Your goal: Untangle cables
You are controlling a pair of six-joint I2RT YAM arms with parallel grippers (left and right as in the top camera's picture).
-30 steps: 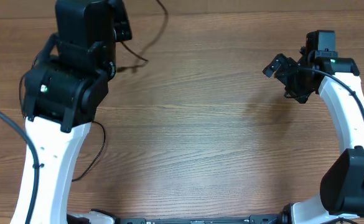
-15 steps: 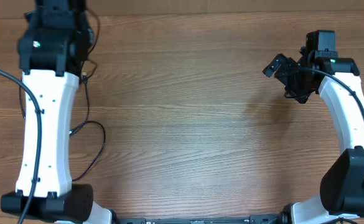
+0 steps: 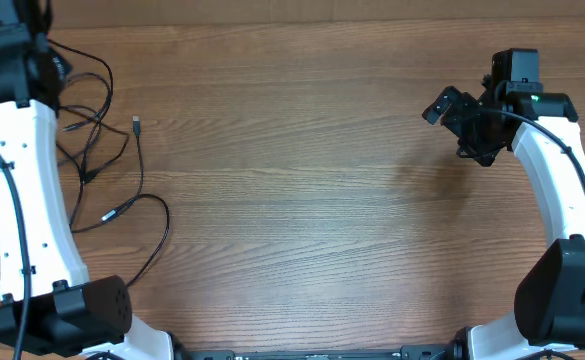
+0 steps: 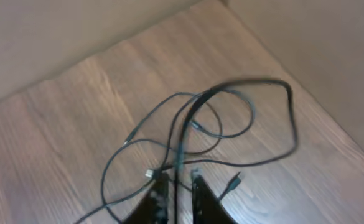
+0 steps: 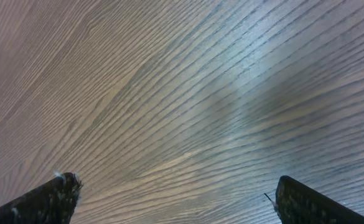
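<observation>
Soft even light; blurry left-wrist view

Matt wood-grain table [image 3: 302,200], metal-tipped cables [image 3: 139,160]

left arm [image 3: 22,190]: swung out to the far left edge
cables [image 3: 90,122]: dragged leftward, now uncovered, lying in a loose tangle beside the arm

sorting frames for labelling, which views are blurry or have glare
overhead: sharp and evenly lit, cables crisp; left wrist: motion blur, the cable loops smear into thick streaks; right wrist: pale sheen across the table, wood grain slightly soft
</observation>
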